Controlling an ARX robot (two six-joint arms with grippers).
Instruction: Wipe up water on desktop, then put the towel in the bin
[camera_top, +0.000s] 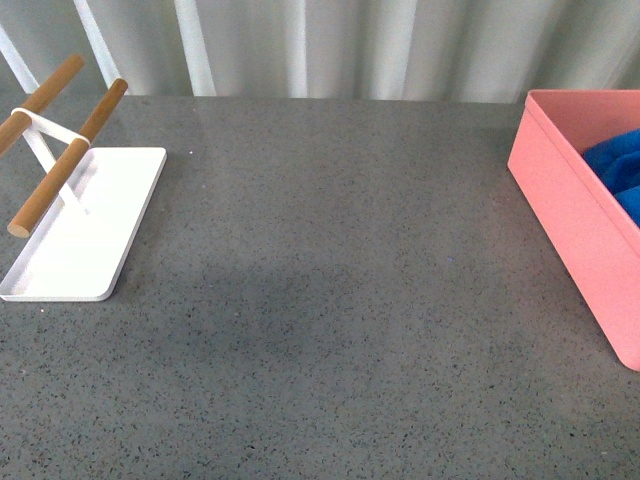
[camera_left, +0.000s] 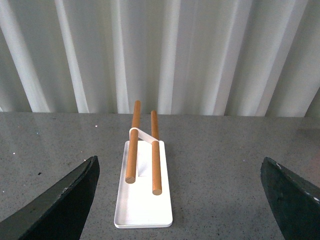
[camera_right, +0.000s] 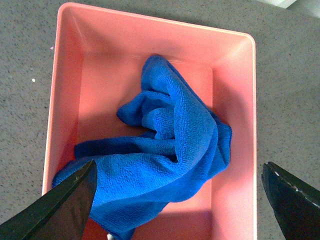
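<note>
Okay, the desktop (camera_top: 330, 300) looks dry to me, no water showing. Directly under my right claw (camera_right: 175, 200) sits the bin (camera_right: 67, 90), the towel (camera_right: 165, 145) crumpled inside it between my spread, empty fingers. I lift straight up so nothing snags the cloth. My left claw (camera_left: 180, 200) hangs released, the white tray (camera_left: 142, 210) ahead of it between its tips.

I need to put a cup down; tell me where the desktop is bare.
The desktop is bare across its whole middle, from the white tray on the left to the bin on the right. The bin itself is crowded: the towel fills most of it.
</note>
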